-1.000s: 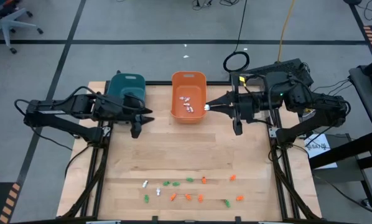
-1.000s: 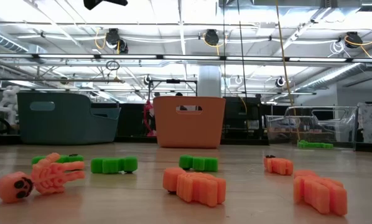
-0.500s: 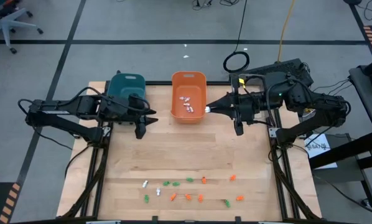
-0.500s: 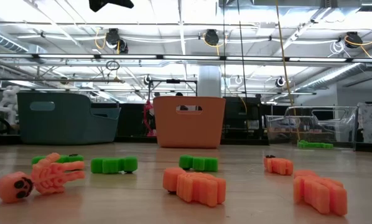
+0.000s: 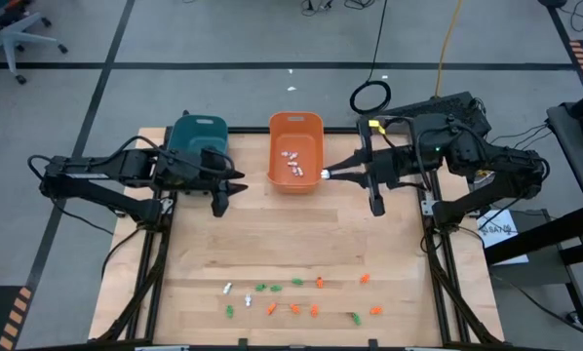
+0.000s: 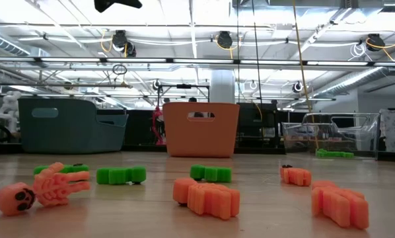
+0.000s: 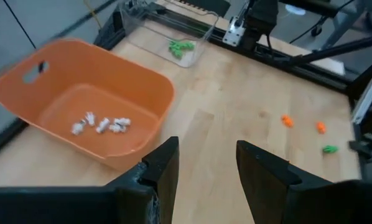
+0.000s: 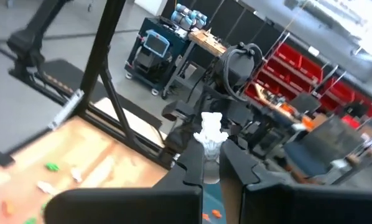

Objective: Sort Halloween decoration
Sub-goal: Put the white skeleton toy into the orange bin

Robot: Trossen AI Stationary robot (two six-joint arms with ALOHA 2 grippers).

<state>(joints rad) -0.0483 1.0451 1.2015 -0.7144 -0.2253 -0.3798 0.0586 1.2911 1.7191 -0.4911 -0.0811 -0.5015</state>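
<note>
Item one, the worktop (image 5: 301, 249): pale wooden boards with visible grain, framed by dark rails.

Item two, the orange bin (image 5: 295, 151): smooth moulded plastic, rounded corners, a slot handle in its end wall, standing at the worktop's far edge near the middle. You will find a handful of small white trinkets (image 5: 292, 161) lying on its floor.

Item three, the teal bin (image 5: 197, 136): the same rounded form, at the far edge toward the far left corner.

Item four, the clear bin (image 7: 173, 37): see-through walls (visible in the left wrist view), with green trinkets (image 7: 180, 46) inside.

Item five, the loose trinkets (image 5: 301, 297): a scattered row near the worktop's near edge, orange, green and a couple of white. Up close they look soft and ribbed; one orange skeleton figure (image 6: 42, 188) has a skull and rib bars, and the green pieces (image 6: 121, 174) are blocky and ridged.

Item six, the right gripper (image 5: 327, 173): your right claw is pinching a small white skeleton trinket (image 8: 210, 132) upright between its pressed fingertips, held in the air at the orange bin's right rim.

Item seven, the left gripper (image 5: 235, 182): fingers spread and holding nothing, hanging above the worktop between the teal bin and the orange bin.
</note>
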